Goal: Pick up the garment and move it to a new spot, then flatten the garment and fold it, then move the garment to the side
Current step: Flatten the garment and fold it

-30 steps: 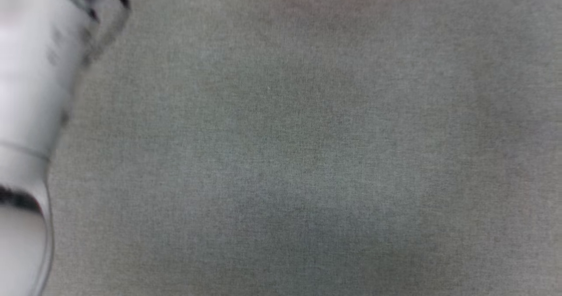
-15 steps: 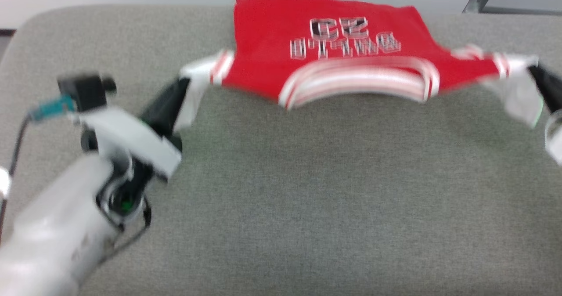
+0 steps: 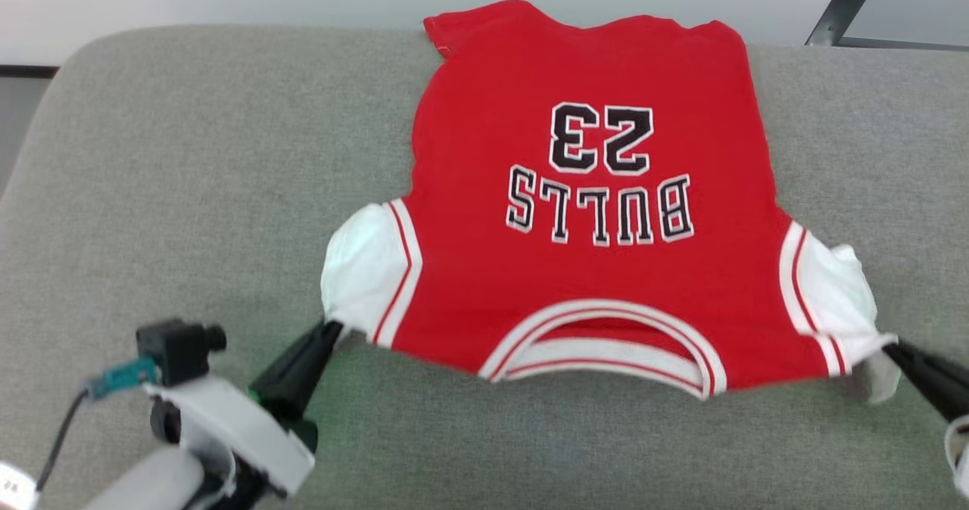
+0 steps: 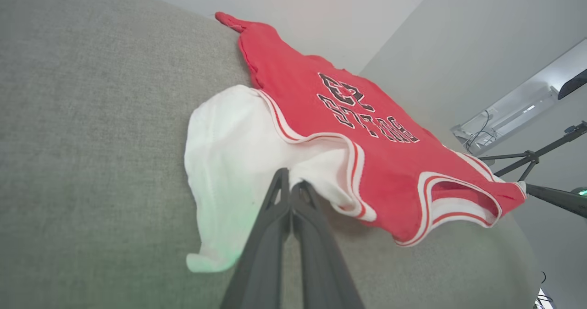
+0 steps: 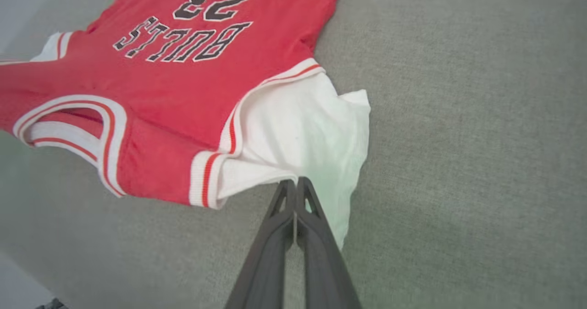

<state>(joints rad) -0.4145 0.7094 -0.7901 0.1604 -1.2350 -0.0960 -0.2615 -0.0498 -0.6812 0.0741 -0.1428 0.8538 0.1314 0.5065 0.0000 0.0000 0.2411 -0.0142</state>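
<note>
The left tool (image 3: 331,331) and the right tool (image 3: 892,349) are each pinching an edge of the garment (image 3: 598,268) at one of its white sleeves (image 3: 363,268), with the jaws pressed together on the cloth. Half a second ago the jersey was stretched out between them. Now it is lying spread on the grey padded surface (image 3: 189,154), print up and collar toward the robot, though the head camera has also been shifting. I judge that the relocating is ending and the flattening is beginning.
</note>
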